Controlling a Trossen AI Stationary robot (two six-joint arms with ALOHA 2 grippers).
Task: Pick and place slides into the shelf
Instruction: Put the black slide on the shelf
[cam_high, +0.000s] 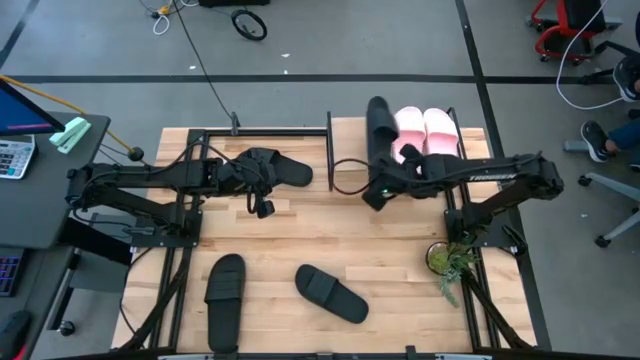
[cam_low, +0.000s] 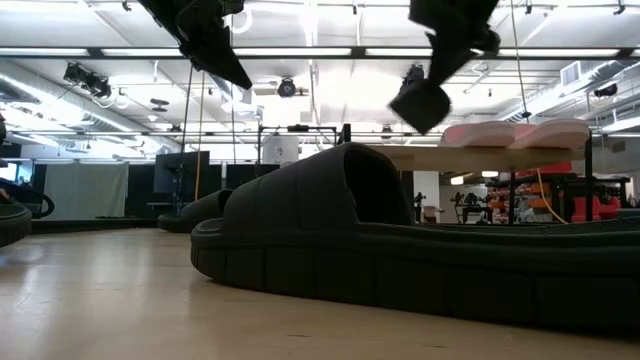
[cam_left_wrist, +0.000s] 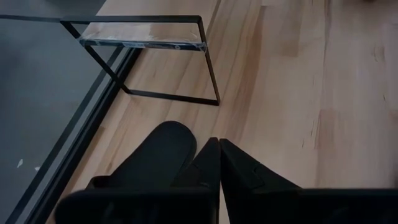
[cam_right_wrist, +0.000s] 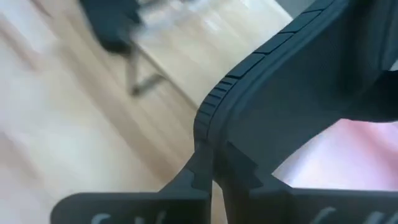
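A: Slides first. Where do they lie?

B: Two pale pink slides (cam_high: 425, 130) sit on the shelf (cam_high: 340, 180) at about one o'clock on the table, with a black slide (cam_high: 379, 125) beside them on their left. Two more black slides lie at about seven and six o'clock, one (cam_high: 225, 300) running lengthwise front to back, the other (cam_high: 331, 293) angled. Another (cam_high: 272, 168) lies at eleven o'clock under the left gripper (cam_high: 262, 200).

A: And the grippers?

B: The left gripper's fingers are pressed together and empty, hovering above that slide. The right gripper (cam_high: 374, 197) is pinched narrow; its wrist view shows a dark slide edge (cam_right_wrist: 292, 93) against the fingers, though I can't be sure it's gripped.

A: What decides the next move?

B: The eleven o'clock slide points its long axis toward three o'clock, at the shelf's open frame. I'd judge the left arm nearer.
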